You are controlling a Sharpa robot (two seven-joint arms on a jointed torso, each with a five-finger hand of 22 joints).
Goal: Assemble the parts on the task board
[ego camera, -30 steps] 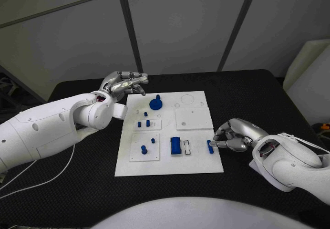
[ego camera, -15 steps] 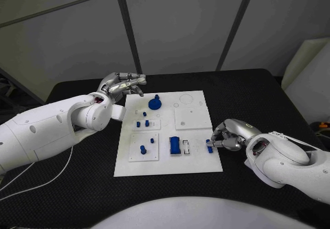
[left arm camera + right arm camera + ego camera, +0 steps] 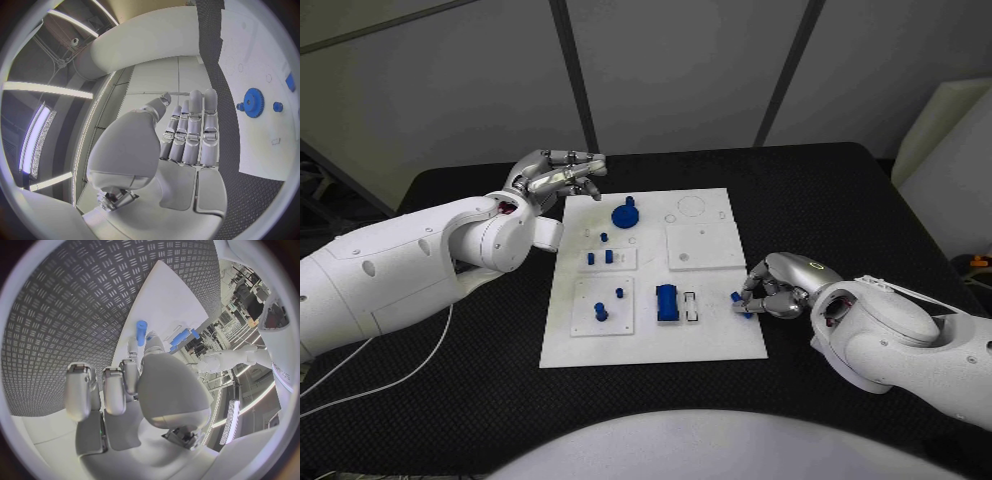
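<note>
We find the right hand at the task board's right edge, pinching a small blue peg. The peg's long axis points away from the palm. The left hand, fingers nearly straight and holding nothing, rests at the far left corner.

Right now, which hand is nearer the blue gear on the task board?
Left. The left hand hovers off the board's far left corner, close to the blue gear; the right hand sits at the board's near right edge.

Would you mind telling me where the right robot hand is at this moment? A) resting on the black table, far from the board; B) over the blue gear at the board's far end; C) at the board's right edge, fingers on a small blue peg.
C: the right robot hand sits at the task board's right edge, fingertips pinching a small blue peg.
</note>
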